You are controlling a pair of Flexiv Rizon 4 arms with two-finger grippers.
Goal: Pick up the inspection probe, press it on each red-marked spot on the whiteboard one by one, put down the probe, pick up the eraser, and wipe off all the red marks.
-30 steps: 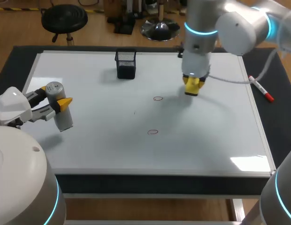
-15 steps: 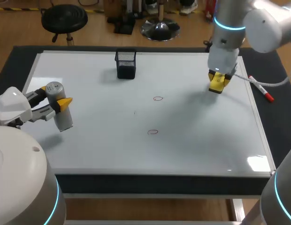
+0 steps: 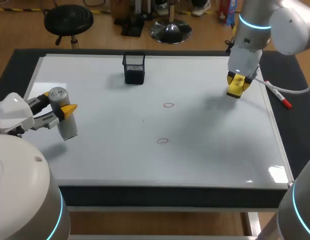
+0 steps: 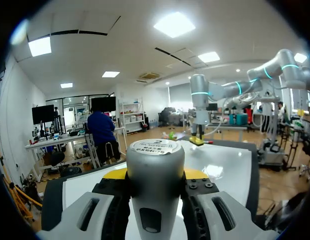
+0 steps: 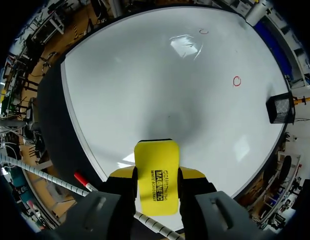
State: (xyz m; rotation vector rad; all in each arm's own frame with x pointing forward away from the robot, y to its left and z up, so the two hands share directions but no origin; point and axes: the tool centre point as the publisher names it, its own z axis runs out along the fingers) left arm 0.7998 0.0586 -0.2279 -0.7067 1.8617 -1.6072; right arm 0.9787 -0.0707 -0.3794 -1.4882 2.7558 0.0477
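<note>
right gripper (image 3: 235, 86) is clamped on the yellow eraser (image 5: 156, 170), one finger on each long side, pad sticking out ahead. it hangs over the whiteboard (image 3: 95, 160) near the right edge, well apart from the far red mark (image 3: 168, 105) and the near red mark (image 3: 162, 141). left gripper (image 3: 58, 102) is closed around the grey probe (image 3: 67, 125) over the board's left side; probe not put down.

eraser looks light with a stiff shell. side grip seems right, but land it flat or it'll ride on an edge. board is glossy and the marks are thin, so they should lift easily. black mesh cup (image 3: 134, 68) sits at the back, red marker (image 3: 281, 98) on the dark table (image 3: 294, 125) just off the right edge. neither is near the wipe path.
</note>
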